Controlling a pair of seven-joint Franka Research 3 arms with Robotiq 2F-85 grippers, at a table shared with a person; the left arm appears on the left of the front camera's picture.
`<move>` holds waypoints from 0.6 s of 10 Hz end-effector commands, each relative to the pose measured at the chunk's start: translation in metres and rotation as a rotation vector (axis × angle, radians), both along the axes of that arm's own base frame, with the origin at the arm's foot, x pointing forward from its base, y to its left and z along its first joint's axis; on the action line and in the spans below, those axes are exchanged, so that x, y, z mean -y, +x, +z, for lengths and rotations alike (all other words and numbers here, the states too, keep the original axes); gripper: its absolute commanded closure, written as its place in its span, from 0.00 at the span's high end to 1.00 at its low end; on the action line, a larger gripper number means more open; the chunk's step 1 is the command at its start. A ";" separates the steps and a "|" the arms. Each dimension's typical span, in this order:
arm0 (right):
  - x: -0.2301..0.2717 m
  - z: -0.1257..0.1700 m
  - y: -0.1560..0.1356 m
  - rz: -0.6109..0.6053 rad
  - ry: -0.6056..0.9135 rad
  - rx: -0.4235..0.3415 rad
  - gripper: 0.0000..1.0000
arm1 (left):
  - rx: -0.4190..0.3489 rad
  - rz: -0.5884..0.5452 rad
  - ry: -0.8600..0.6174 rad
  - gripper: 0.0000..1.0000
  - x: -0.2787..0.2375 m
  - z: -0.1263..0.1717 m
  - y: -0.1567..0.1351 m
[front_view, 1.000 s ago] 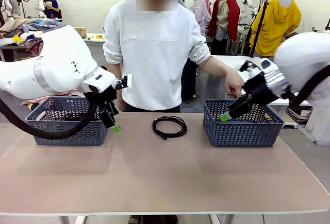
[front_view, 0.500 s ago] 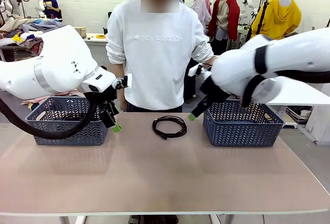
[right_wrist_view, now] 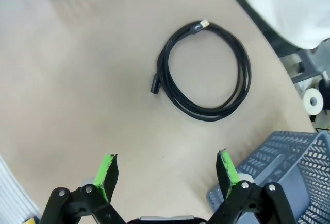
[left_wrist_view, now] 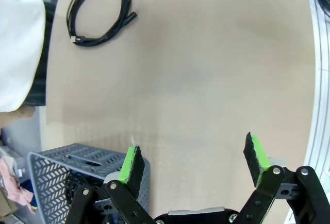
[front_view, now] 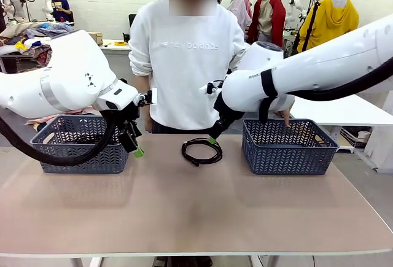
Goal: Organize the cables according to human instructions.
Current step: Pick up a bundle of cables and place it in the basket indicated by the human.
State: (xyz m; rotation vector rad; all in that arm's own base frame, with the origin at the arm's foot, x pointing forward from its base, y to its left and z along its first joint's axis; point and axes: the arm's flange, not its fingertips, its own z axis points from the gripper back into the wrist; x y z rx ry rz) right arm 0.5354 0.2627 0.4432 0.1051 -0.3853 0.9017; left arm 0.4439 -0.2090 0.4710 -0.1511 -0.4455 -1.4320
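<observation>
Coiled cable (front_view: 202,151) lies on table (front_view: 184,212) between the baskets, just below the right gripper (front_view: 212,138), jaws spread, empty. Left gripper (front_view: 136,150) released beside left basket (front_view: 80,143).

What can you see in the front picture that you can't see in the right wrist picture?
Front view alone: the head of the person standing across the table, the left gripper hanging by the left basket, and both white arms. Right wrist view alone: the right gripper seen close from behind, green pads wide apart, and the cable's plug ends. Shared: the coiled black cable lying on the table and the right basket.
</observation>
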 end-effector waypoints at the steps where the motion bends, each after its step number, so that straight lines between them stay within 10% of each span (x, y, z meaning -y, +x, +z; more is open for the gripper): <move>1: -0.013 0.012 0.009 -0.025 -0.006 -0.032 1.00 | 0.004 -0.001 0.007 1.00 -0.002 0.000 0.000; 6: -0.007 0.003 0.005 -0.002 0.003 -0.018 1.00 | 0.004 -0.001 0.007 1.00 -0.002 0.000 0.000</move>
